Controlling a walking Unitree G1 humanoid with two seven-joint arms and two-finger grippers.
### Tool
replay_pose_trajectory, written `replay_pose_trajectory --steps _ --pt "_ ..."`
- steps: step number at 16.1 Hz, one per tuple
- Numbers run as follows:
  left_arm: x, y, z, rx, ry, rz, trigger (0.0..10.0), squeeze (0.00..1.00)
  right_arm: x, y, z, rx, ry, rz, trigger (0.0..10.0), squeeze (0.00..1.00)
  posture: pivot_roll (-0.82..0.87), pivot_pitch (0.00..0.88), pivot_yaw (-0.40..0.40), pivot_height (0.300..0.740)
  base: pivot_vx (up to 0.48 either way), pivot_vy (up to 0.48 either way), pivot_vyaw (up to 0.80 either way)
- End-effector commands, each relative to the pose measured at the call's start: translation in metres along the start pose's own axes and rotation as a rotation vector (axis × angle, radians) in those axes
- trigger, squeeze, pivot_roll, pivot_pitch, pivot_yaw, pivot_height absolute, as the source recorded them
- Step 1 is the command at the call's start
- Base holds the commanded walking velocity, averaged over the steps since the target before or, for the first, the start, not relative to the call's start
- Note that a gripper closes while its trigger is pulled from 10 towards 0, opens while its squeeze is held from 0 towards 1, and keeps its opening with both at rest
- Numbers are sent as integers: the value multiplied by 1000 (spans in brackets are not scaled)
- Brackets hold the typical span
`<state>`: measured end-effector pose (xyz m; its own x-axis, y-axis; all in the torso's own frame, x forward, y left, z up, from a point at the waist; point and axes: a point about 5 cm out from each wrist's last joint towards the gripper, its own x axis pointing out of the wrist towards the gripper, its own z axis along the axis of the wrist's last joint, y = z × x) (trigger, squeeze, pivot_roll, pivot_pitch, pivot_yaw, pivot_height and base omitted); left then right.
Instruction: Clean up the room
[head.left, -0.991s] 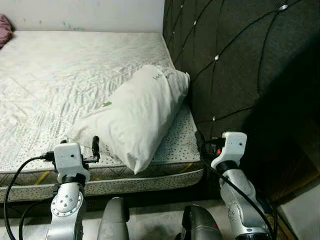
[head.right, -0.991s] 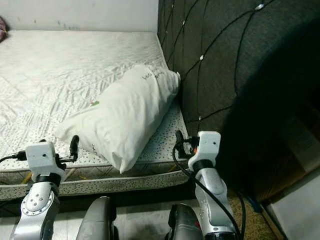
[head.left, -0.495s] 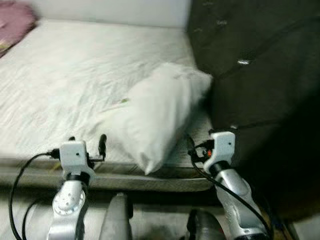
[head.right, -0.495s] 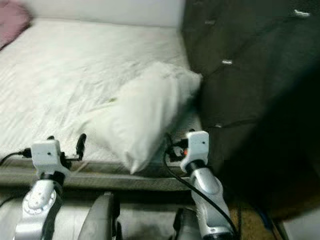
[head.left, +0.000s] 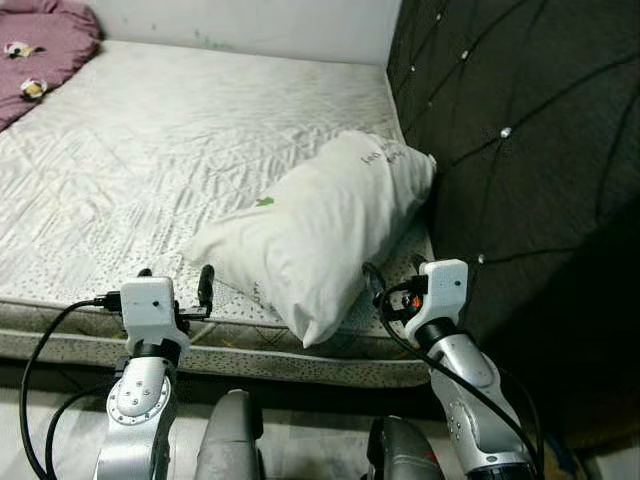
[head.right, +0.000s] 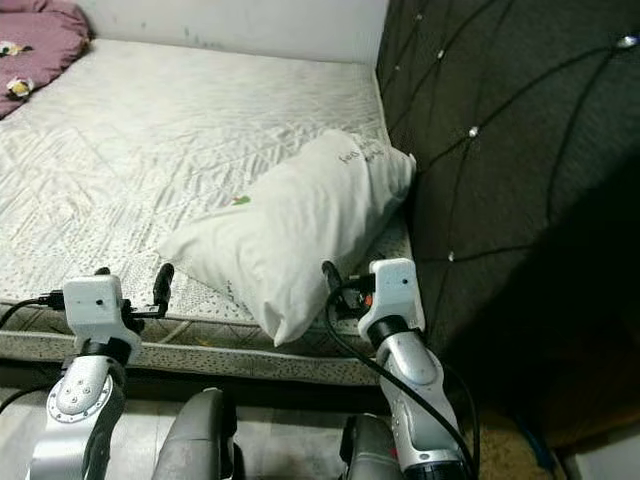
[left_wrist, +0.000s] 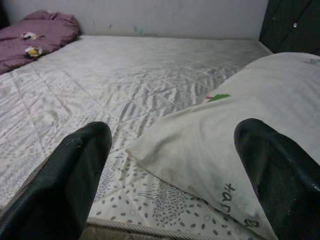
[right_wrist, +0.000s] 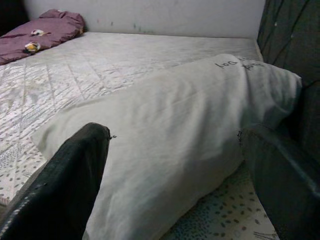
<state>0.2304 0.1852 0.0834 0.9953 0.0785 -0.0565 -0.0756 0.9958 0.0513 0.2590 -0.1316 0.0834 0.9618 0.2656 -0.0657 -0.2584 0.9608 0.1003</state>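
Pillow (head.left: 325, 228) lies just beyond both spread claws, left (head.left: 175, 285) and right (head.left: 392, 285).

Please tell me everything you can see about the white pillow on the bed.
The plump white fabric pillow lies flat on the quilted white mattress, near its front edge. It is set diagonally, its far end against the dark tufted headboard. Its cover is slightly creased, with a small green mark on top and dark printed lettering near both ends. Nothing grips it; both end effectors hover open before it.
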Motion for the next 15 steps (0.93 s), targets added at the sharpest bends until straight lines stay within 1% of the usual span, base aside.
replay_pose_trajectory --steps 1,5,8,11,15 --pt "2 -2 0 1 6 -9 10000 0 2 -3 2 0 -3 -6 10000 0 6 0 -36 612 0 0 0" --pt "4 -2 1 12 2 4 10000 0 3 -3 3 3 -7 -7 10000 0 6 0 -35 577 0 0 0" --pt "6 -1 5 9 -30 -1 10000 0 4 -4 3 1 -6 -8 10000 0 7 0 -36 572 0 0 0" --pt "6 -3 5 7 -28 -10 10000 0 4 -6 1 9 6 -28 10000 0 11 0 -37 572 274 0 0" --pt "9 -5 5 5 -32 -21 10000 0 5 -5 0 7 9 -17 10000 0 7 0 -37 572 275 0 0"
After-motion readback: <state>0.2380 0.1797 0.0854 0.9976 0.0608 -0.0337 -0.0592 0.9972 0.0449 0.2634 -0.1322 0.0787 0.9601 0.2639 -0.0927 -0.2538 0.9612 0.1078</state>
